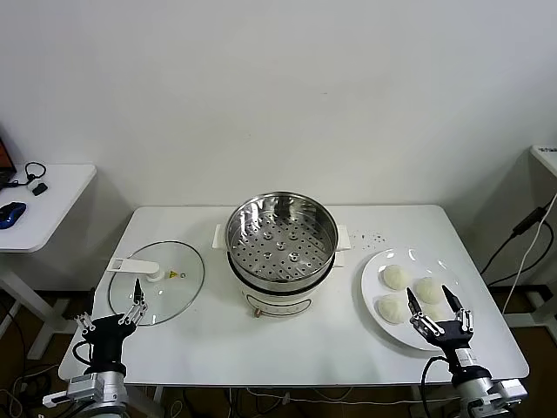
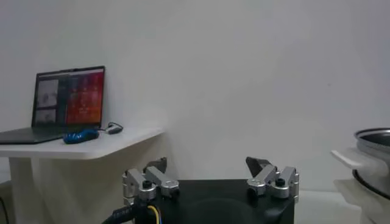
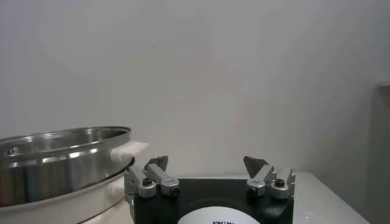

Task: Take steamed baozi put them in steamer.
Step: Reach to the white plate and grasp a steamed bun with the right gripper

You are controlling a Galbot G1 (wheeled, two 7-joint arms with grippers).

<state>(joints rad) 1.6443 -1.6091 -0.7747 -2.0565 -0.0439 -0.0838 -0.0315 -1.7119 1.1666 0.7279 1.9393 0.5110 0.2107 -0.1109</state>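
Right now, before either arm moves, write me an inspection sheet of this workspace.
Surface: white table, bare at the front middle.
Job's things: steamer at centre, uncovered, perforated tray holding nothing; baozi grouped on the white plate to the right.
Clutter: glass lid lying flat, left of the steamer.
Grippers: left gripper open, over the lid's near edge; right gripper open, over the plate's near side, holding nothing.
Cables: black cable hanging at far right.
Surroundings: side desk on the left with laptop and blue mouse; plain white wall.
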